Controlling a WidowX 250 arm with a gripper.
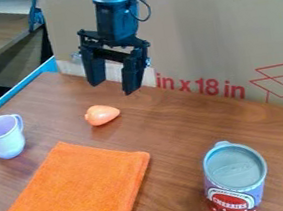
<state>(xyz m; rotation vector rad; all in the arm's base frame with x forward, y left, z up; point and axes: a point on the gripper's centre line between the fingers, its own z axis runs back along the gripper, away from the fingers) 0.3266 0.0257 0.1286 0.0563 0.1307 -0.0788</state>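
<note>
The black gripper (pixel 111 86) hangs open over the back of the wooden table, its two fingers apart with nothing between them. Below it and slightly left in the view, a small orange carrot-like object (pixel 102 114) lies on the table. At the left stands a pale lavender mug (pixel 5 137) with its handle to the right. An orange cloth (pixel 77 194) lies flat at the front left. An upright can (pixel 234 181) with a grey lid and a red and purple label stands at the front right.
A cardboard sheet (pixel 202 42) with red print stands along the table's back edge, just behind the gripper. A blue edge (pixel 13 91) runs along the table's left side. The wooden table (pixel 176 137) extends between the cloth and the can.
</note>
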